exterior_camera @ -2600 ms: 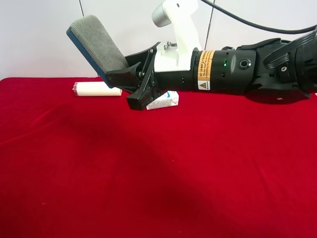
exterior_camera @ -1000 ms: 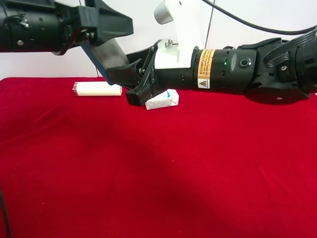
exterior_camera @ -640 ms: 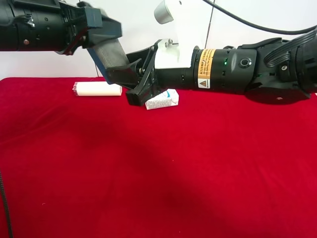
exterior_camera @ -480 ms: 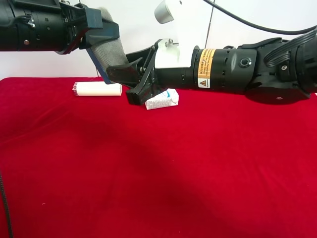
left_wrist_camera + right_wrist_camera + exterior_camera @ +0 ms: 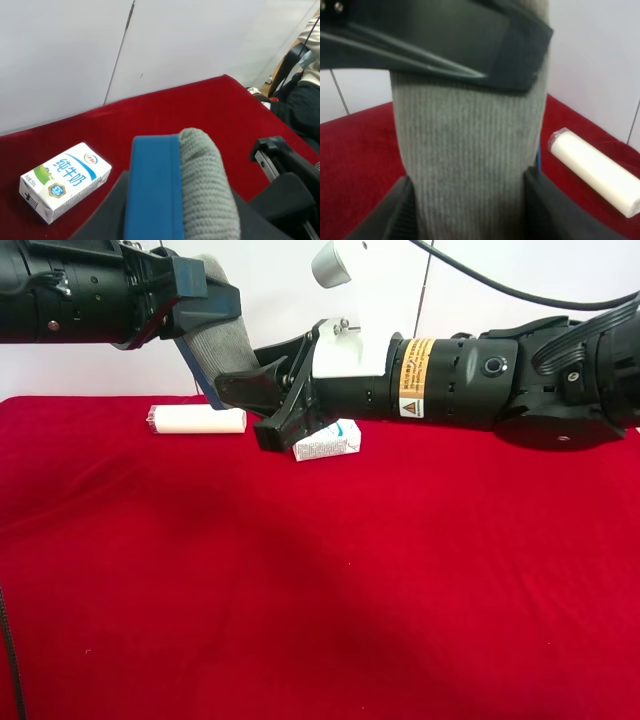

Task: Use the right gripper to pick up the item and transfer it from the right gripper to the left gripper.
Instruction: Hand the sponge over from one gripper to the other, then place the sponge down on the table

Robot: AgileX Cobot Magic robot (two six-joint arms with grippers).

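The board eraser (image 5: 228,345) is held in the air above the red cloth (image 5: 330,600), tilted, grey felt face up and blue base beneath, and it is now clamped at both ends. Its lower end sits between the jaws of the right gripper (image 5: 240,410), the one on the arm with the white-and-orange label, and the right wrist view shows its fingers (image 5: 402,212) pressed against both long edges of the felt. Its upper end is inside the left gripper (image 5: 212,312), which was absent a few seconds ago. A second ago it reached in with its jaws spread around that end, and it has since closed them. In the left wrist view the blue base and felt fill the space between its dark jaws, with no gap showing.

I judge the handover to be at its midpoint. The receiving grip looks made, but the right gripper has not let go, so opening it and backing it away appears to be what remains.

Behind on the cloth, well apart from the eraser, lie a cream cylinder (image 5: 197,420) and a small milk carton (image 5: 328,443), both untouched
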